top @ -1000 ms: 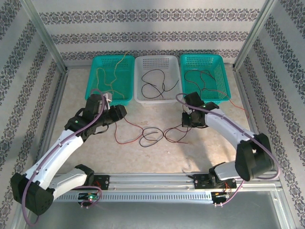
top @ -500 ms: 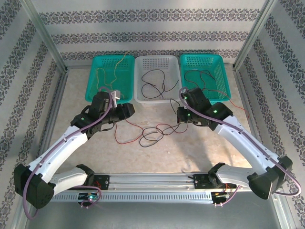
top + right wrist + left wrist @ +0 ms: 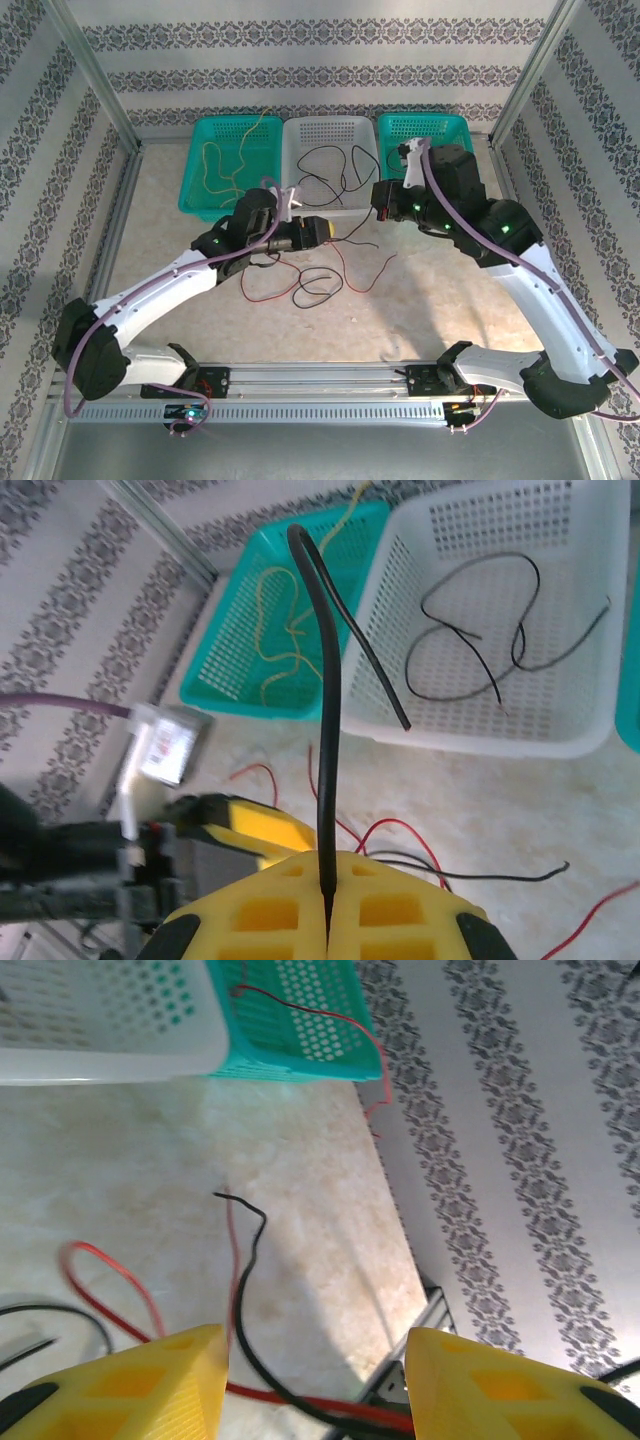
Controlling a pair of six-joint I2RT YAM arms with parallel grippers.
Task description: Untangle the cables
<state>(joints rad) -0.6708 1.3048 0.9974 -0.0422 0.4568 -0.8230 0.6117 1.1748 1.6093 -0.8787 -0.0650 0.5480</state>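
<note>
Your cables (image 3: pixel 320 282) lie mostly as a loose tangle of thin red and black wire in the middle of the table (image 3: pixel 440 300), with loops crossing each other. The top view gives you that whole knot.

The right wrist view adds the grip. The right pincer (image 3: pixel 328 865) has its yellow fingers pressed together on a black cable (image 3: pixel 323 680), which rises from the pads and folds back down at its top.

The left wrist view shows the left pincer (image 3: pixel 315 1360) spread wide. A black strand (image 3: pixel 245 1290) and a red cable (image 3: pixel 105 1270) lie on the table around the gap, and neither is pinched.

A white label (image 3: pixel 160 745) sits on the left arm's wrist; its print is too blurred to read.

Three baskets stand side by side along the table's far edge:
- The left teal basket (image 3: pixel 268 170) holds a yellow cable (image 3: pixel 222 170).
- The white basket (image 3: pixel 330 130) holds another black wire (image 3: pixel 460 630).
- The right teal basket (image 3: pixel 425 128) is partly behind the right arm, and the left wrist view shows a red wire (image 3: pixel 300 1002) draped over its rim.
</note>
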